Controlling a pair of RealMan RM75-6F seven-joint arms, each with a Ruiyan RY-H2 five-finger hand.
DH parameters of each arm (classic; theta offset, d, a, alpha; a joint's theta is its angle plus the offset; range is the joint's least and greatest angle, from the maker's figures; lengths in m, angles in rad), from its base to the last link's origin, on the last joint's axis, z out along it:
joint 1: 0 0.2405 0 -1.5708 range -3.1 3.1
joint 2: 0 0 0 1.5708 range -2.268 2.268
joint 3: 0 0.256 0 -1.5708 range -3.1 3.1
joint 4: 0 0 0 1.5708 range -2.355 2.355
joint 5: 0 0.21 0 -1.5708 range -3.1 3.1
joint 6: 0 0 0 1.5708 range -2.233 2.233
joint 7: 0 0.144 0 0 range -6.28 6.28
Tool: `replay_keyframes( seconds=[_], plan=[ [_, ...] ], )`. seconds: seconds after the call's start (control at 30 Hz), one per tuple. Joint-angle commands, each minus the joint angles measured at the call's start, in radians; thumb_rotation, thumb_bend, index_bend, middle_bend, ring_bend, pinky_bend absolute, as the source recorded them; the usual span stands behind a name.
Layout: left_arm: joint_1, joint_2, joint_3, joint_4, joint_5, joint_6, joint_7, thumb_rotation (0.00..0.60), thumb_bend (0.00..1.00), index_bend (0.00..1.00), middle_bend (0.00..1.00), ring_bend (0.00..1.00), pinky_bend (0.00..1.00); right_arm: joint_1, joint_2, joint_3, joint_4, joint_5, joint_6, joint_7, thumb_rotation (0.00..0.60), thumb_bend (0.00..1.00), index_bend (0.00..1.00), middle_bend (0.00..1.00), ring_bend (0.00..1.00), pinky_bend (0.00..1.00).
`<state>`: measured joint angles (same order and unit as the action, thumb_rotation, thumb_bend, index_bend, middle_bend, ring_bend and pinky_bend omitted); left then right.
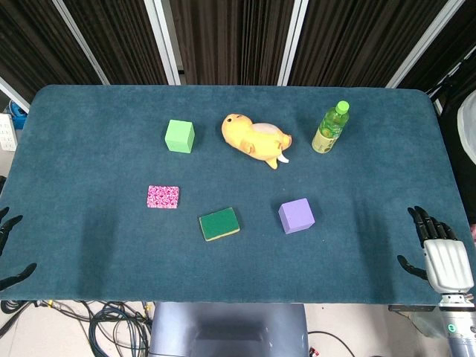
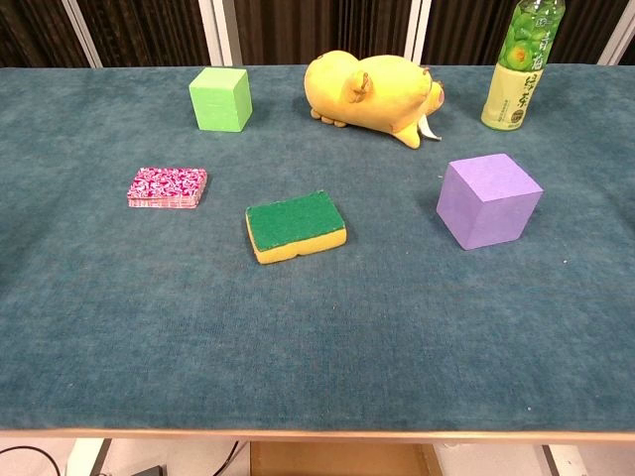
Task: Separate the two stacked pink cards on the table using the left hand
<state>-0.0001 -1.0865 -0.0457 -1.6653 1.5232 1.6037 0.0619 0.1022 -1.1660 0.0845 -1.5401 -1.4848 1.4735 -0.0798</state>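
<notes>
1. Nearest the front edge, the left hand [image 1: 10, 253] sits at the tabletop's left corner, fingers spread, holding nothing; the right hand [image 1: 439, 253] waits likewise.
2. Pink cards [image 2: 167, 187] lie stacked, left of centre, untouched.
3. Reaching comes next: the left hand must travel to them.

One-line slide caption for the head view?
Stacked pink cards lie untouched left of the sponge; left hand and right hand wait at the table's near corners.

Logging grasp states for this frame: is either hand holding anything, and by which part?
Nothing is held. The left hand and right hand sit at the table's near edge with fingers apart; the pink cards lie untouched.
</notes>
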Motion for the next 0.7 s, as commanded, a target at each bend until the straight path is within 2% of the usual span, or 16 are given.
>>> replay_keyframes(
  seconds=[0.03,0.7],
  plan=[
    [0.001,0.003,0.000,-0.002,-0.005,-0.003,-0.002,0.600,0.11,0.22,0.14,0.00,0.00,0.000,0.000,0.000,-0.001,-0.002,0.002,-0.006,0.600,0.20,0.03,0.08,0.15,0.22],
    [-0.014,-0.006,-0.003,0.003,-0.007,-0.028,-0.014,0.600,0.11,0.22,0.15,0.00,0.00,-0.008,0.011,-0.004,-0.011,-0.003,0.011,0.001,0.600,0.20,0.03,0.08,0.15,0.22]
  ],
)
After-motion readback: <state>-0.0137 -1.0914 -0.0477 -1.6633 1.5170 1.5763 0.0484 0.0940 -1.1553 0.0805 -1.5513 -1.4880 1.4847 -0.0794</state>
